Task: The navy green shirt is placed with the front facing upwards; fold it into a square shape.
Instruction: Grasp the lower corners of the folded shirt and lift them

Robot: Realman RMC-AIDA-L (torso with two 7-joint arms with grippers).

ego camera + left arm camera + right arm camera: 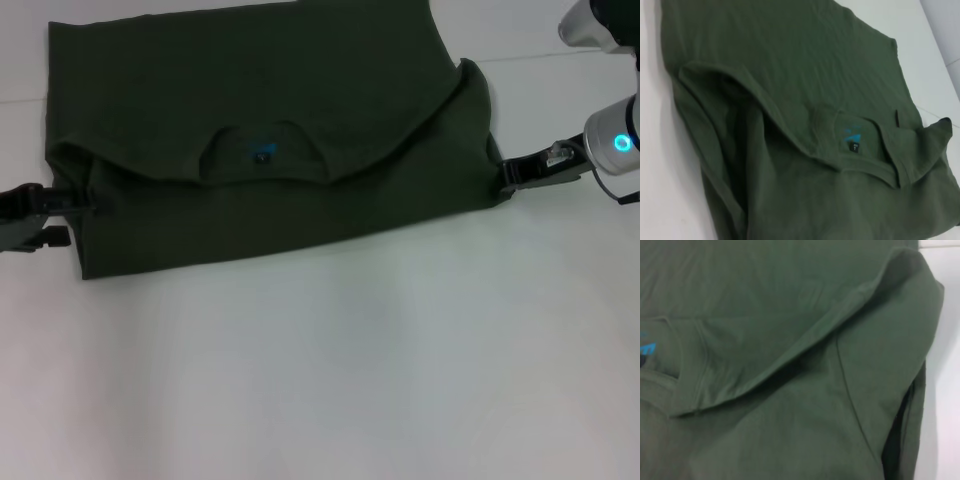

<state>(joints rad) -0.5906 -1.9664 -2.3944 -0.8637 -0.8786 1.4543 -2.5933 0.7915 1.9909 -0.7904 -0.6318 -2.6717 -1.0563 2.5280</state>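
Observation:
The navy green shirt (300, 90) lies folded on the white table, a dark olive slab with its top layer sagging in a curved edge. The round collar and its small black-and-blue neck label (262, 153) show at the middle; the label also shows in the left wrist view (852, 140). No lettering is visible. My left gripper (62, 215) is at the shirt's left edge, where the cloth is bunched. My right gripper (512, 175) touches the shirt's right edge, beside a raised fold (900, 315). The wrist views show cloth and white table.
The white table (350, 370) stretches bare between the shirt and its near edge. A seam line crosses the tabletop behind the shirt. The right arm's silver wrist with a blue light (620, 142) hangs at the right edge.

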